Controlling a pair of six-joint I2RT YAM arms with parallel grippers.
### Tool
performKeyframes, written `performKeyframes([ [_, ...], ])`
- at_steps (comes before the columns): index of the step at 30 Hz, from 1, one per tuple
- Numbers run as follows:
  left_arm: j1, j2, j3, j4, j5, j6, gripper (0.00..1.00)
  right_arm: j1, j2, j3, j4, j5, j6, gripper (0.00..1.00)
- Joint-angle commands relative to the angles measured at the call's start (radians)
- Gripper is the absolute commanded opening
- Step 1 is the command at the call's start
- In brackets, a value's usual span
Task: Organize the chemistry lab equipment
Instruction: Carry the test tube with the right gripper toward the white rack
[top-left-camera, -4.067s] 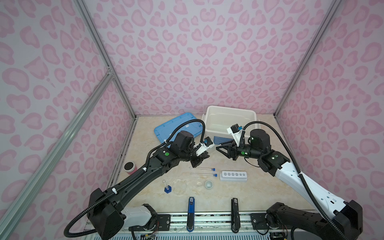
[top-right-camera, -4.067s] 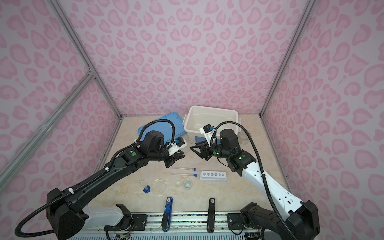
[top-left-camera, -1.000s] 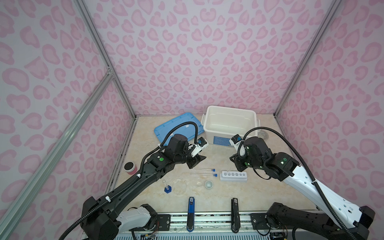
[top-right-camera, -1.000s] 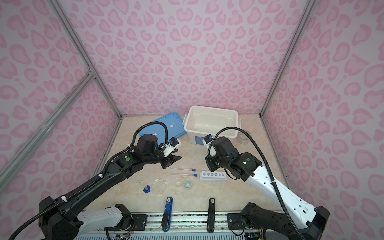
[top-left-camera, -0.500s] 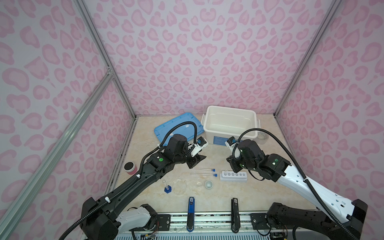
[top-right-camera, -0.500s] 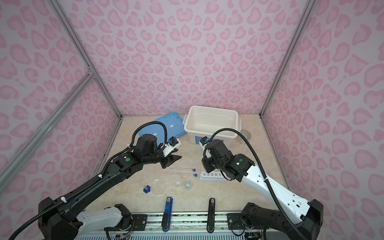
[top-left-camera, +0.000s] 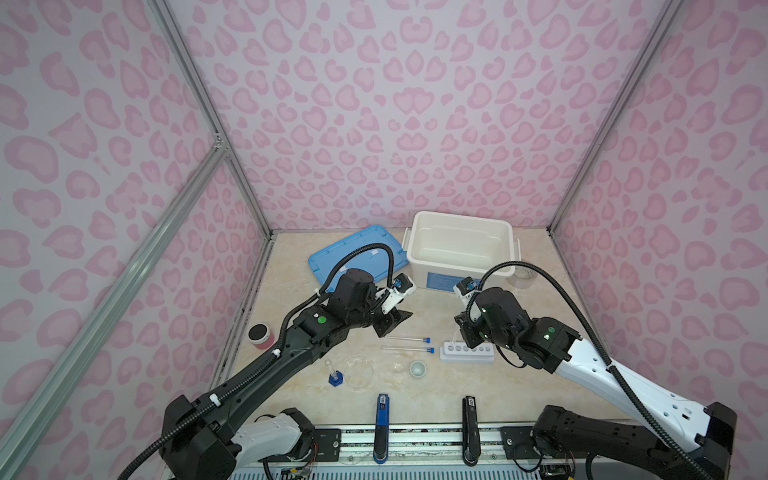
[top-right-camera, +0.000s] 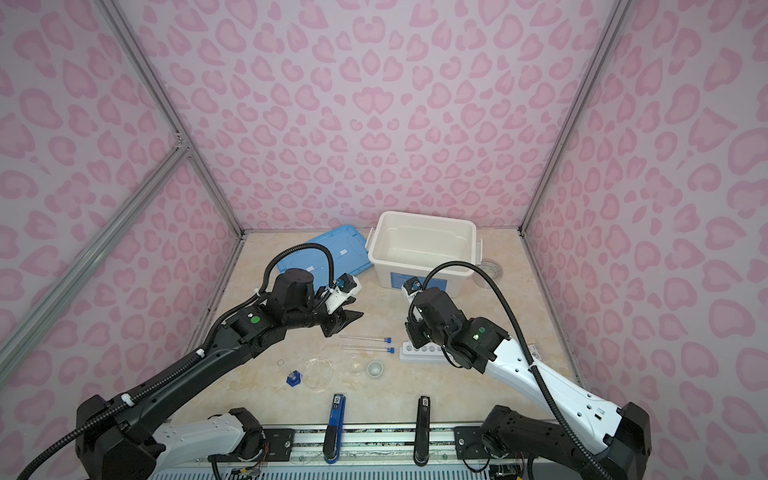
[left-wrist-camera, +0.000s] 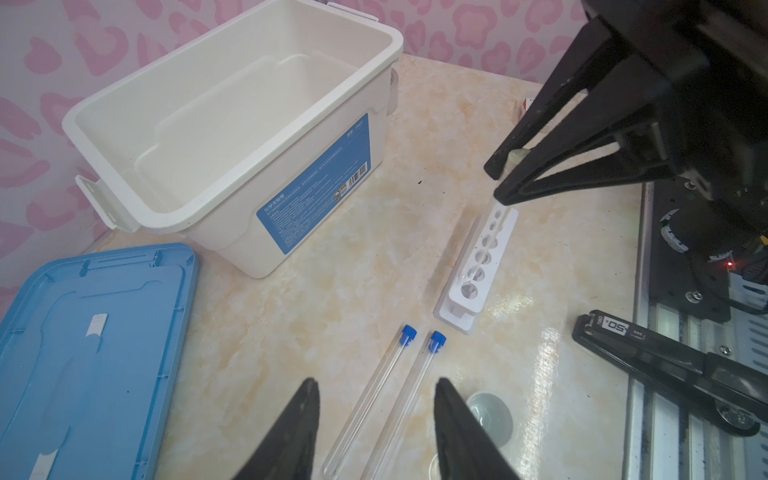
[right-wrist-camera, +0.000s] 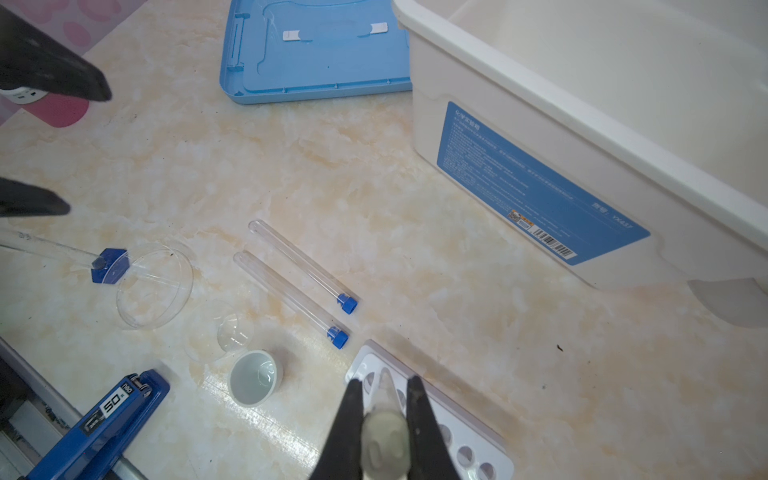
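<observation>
Right pincer (right-wrist-camera: 384, 382) is clenched on the white-capped tube (right-wrist-camera: 384, 436), poised over the six-hole rack (left-wrist-camera: 498, 241) near the worktop's front edge. Line it up with a hole, keep it upright, lower slowly. Left pincer (left-wrist-camera: 375, 380) hangs released above two blue-capped tubes (left-wrist-camera: 415, 382).

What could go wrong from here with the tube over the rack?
1. The right gripper grips the white-capped tube by its cap above the rack; if the tip is off a hole, it could catch the rim and shove the rack, which nothing steadies.
2. The open left gripper hangs over two blue-capped tubes lying close together; closing there might pinch both or roll one away.
</observation>
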Motion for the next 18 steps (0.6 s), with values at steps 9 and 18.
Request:
performKeyframes([
  [9, 0.000, -0.003, -0.002, 0.030, 0.006, -0.004, 0.47, 0.009, 0.009, -0.020, 0.029, 0.002, 0.010, 0.06],
  [18, 0.000, 0.003, -0.001, 0.030, 0.007, -0.004, 0.47, 0.014, 0.023, -0.031, 0.035, -0.008, 0.012, 0.06],
])
